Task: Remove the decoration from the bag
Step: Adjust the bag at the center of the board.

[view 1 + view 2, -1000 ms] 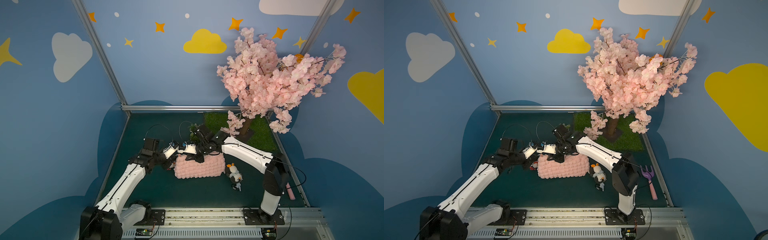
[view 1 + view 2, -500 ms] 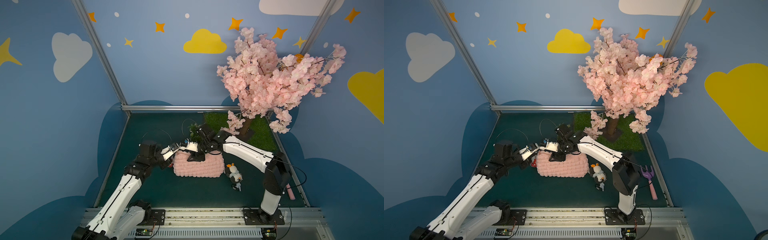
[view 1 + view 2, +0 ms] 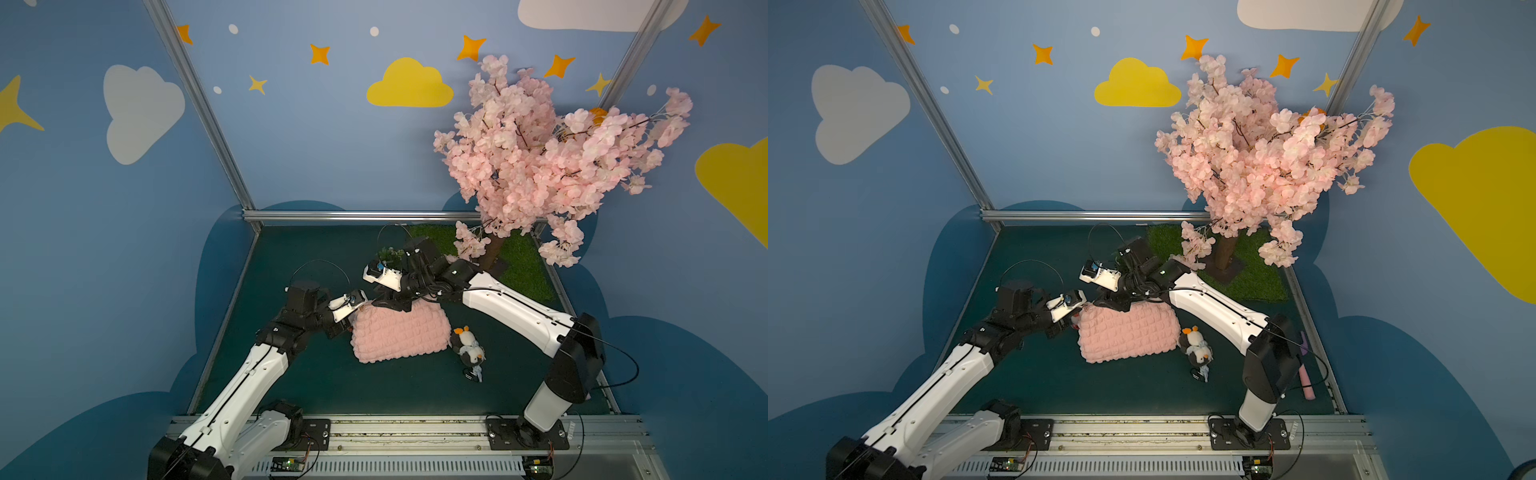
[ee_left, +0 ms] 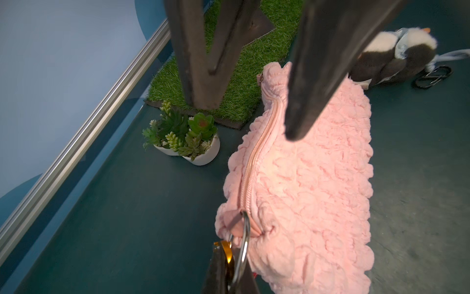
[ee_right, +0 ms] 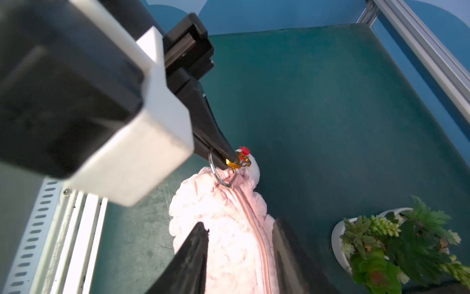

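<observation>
1. Green mat [image 3: 291, 374] with a pink bag [image 3: 399, 336] lying mid-surface.
2. Left gripper [image 5: 230, 159] clenched on the gold clasp [image 5: 232, 164] at the bag's ring [image 5: 216, 174] — white charm [image 5: 251, 164] alongside.
3. Right gripper [image 5: 239, 225] released — jaws spread over the zip.

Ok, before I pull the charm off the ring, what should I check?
1. Grip: left gripper shut on the gold clasp: ok.
2. Clasp gate open: cannot tell.
3. Brace: right gripper holding the bag: not ok; fingers open, astride the zipper edge.
4. Release: white-and-red charm free of the metal ring: not ok; its clasp sits against the ring.
5. Path: succulent pot apart from the bag: ok.
</observation>
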Available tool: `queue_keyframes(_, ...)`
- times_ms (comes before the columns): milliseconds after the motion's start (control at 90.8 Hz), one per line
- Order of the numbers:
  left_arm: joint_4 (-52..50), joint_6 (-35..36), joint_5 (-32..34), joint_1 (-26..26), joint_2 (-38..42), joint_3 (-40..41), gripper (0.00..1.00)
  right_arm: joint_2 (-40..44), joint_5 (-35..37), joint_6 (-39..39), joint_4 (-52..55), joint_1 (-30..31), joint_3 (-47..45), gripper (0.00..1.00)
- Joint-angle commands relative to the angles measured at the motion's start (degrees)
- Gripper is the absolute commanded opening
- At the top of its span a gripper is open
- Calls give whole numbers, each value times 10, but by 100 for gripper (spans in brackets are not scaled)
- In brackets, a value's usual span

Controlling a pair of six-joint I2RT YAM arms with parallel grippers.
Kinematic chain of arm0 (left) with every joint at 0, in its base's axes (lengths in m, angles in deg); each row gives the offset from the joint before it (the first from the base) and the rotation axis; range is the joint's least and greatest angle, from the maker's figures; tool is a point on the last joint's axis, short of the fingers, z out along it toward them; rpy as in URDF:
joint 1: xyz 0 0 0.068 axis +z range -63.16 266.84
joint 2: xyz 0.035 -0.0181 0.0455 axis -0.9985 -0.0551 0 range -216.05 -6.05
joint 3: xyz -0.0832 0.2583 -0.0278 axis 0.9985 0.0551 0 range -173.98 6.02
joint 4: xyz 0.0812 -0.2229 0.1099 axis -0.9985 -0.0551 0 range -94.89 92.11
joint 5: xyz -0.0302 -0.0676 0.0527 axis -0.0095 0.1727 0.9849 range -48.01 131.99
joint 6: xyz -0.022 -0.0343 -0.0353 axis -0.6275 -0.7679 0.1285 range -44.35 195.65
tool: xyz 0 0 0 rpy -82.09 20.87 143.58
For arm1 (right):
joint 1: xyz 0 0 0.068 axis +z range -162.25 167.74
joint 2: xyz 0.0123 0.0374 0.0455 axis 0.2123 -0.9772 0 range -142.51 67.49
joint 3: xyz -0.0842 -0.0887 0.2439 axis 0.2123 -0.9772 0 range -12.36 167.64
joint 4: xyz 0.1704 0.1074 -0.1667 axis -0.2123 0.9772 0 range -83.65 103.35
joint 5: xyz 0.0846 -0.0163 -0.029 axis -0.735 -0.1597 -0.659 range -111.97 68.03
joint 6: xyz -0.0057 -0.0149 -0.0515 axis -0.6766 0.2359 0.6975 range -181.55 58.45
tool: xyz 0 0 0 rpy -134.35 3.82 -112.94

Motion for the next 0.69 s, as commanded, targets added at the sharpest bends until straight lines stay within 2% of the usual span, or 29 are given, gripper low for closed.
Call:
queue_keyframes(0, -18, -26, -50, 5, 4, -21, 2, -3, 10, 17, -62, 12, -16, 42)
queue_keyframes(154, -15, -52, -90, 21, 2, -15, 2, -14, -26, 12, -93, 23, -26, 38)
queue_keyframes(385, -17, -52, -112, 35, -8, -17, 2, -18, -48, 3, -114, 30, -63, 31)
queue_keyframes(683, -13, -52, -129, 41, 0, -13, 2, -49, -71, -3, -119, 33, -47, 24)
